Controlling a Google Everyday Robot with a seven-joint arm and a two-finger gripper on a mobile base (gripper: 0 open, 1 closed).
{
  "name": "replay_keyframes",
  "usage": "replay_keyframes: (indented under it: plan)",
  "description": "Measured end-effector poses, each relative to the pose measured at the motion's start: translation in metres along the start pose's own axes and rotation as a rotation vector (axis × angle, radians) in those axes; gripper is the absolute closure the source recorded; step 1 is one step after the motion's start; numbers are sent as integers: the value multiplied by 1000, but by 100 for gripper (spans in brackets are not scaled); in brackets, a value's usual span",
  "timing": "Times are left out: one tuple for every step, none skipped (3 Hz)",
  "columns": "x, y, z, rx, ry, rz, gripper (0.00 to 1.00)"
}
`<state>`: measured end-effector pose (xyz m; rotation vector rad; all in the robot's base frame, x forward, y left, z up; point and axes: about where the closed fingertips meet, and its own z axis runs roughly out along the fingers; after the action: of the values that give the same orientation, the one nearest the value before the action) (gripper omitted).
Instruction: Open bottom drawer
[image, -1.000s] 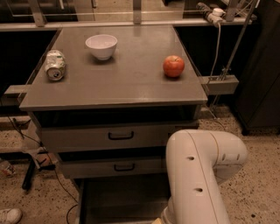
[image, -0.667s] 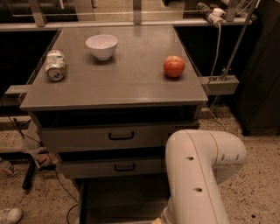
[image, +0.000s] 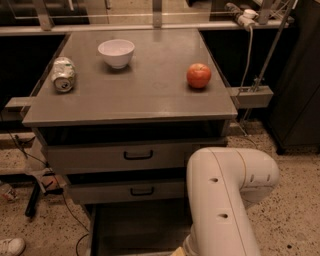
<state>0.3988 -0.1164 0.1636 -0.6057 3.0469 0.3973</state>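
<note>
Only the arm is showing as moved since the earlier frames, slightly to the left: drawers and countertop items are all holding the same positions.

The bottom drawer (image: 140, 225) is standing pulled out beneath the other two, with its plain grey inside facing up. Its left wall is running along the speckled floor (image: 295, 210). Its front panel and handle are lying off the lower edge of the view. The robot's white arm (image: 225, 200) is reaching down over the drawer's right part and covering the right ends of the top drawer front (image: 90, 159) and the middle drawer front (image: 100, 192). The gripper is sitting out of sight past the bottom edge, below the arm, so its state cannot be told.

On the grey cabinet top (image: 150, 100), a can (image: 63, 74) is lying on its side near the left edge. A white bowl (image: 116, 52) is sitting toward the back, and a red apple (image: 199, 75) is resting near the right edge. All three are well apart from one another and set back from the front lip.

A white shoe (image: 10, 246) is showing at the lower left corner, well apart from the open drawer's left wall. Bare floor is lying to the right of the arm.
</note>
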Motion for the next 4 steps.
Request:
replay_keyframes:
  plan:
    - [-3, 1, 0, 0, 1, 4, 0]
    - [-2, -2, 0, 6, 11, 17, 0]
    - [-6, 0, 0, 6, 12, 20, 0]
    - [-5, -3, 0, 11, 23, 34, 0]
